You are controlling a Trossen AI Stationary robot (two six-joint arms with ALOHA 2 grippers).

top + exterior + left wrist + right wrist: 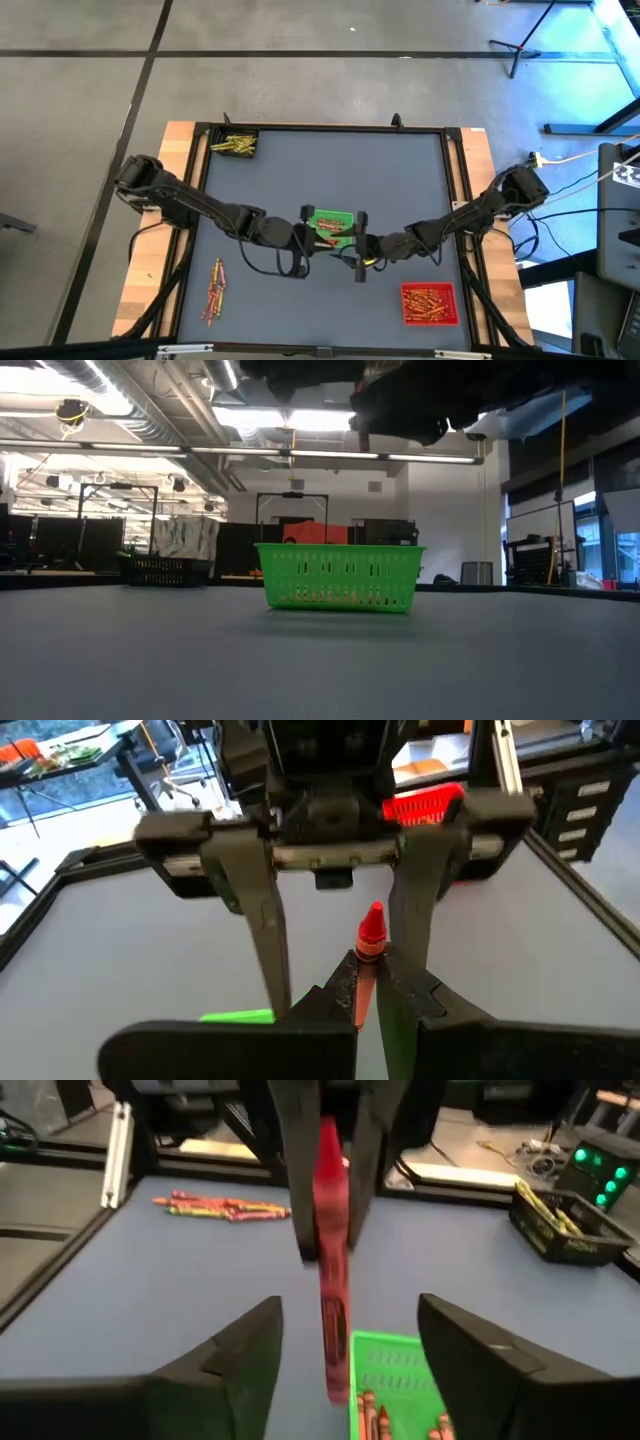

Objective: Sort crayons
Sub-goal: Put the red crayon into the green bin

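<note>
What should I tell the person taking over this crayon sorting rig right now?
Left gripper: shut on a red crayon, held up over the table's middle by the green tray.
Right gripper: open, fingers on either side of that crayon, not closed on it.
Done: crayons lie in the green tray, the red tray and the black tray.
Left: finish this handover and place the red crayon; a loose pile of crayons on the table by the left arm is unsorted.
</note>
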